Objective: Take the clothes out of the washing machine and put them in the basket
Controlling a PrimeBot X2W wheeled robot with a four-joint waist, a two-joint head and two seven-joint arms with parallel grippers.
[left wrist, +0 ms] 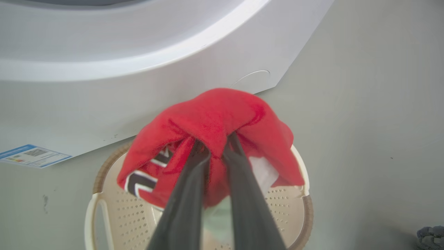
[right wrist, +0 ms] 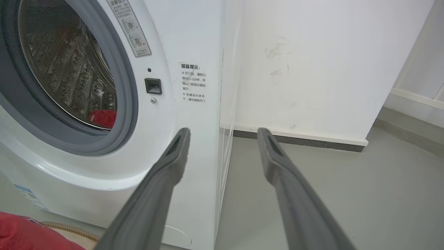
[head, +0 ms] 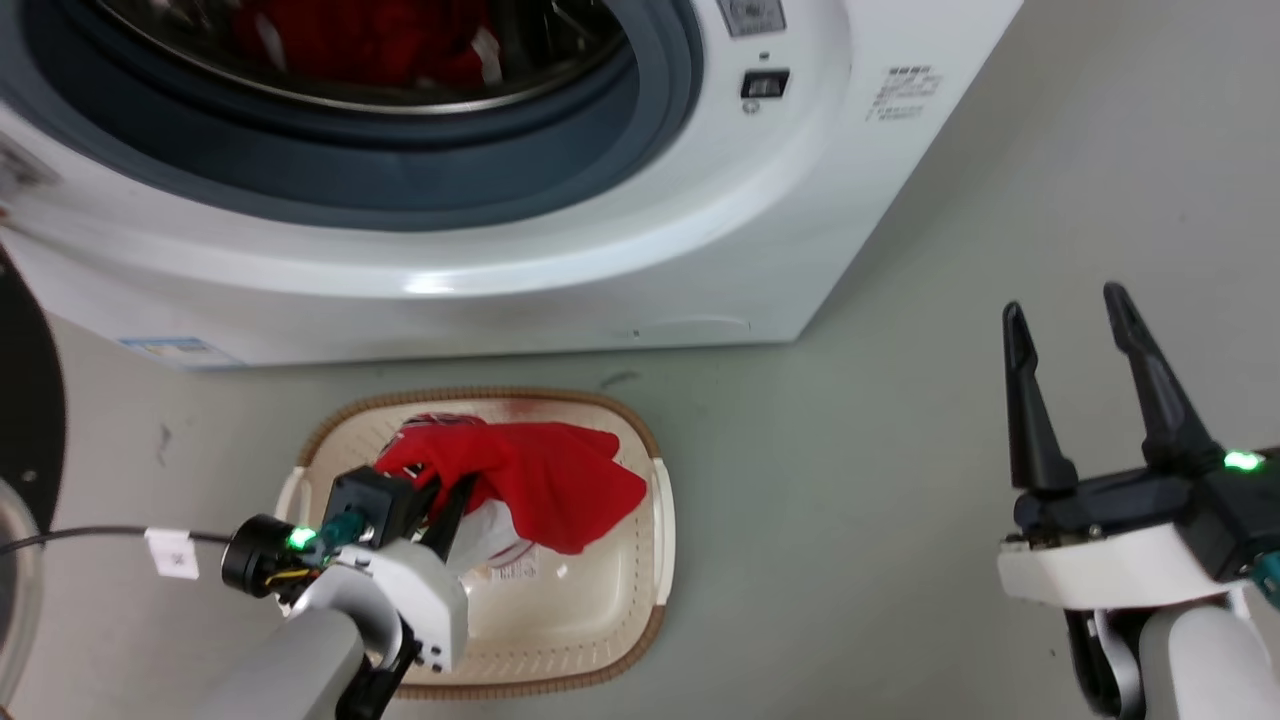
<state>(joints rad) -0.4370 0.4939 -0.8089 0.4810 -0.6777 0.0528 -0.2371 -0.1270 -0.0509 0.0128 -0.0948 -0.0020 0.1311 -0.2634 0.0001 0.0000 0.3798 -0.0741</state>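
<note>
The left gripper [left wrist: 216, 149] pinches a fold of soft, bright red garment [left wrist: 215, 118] mid-frame over the basket [left wrist: 305, 208]; the right gripper [head: 1085, 330] is spread.

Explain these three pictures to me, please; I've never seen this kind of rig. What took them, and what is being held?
A two-armed robot took them. The head camera looks down at a washing machine and a basket on the floor. The left gripper, seen from its own wrist camera, pinches a red garment over the basket. The right gripper, in the right wrist camera, is open and holds nothing. More red cloth lies in the drum.
</note>
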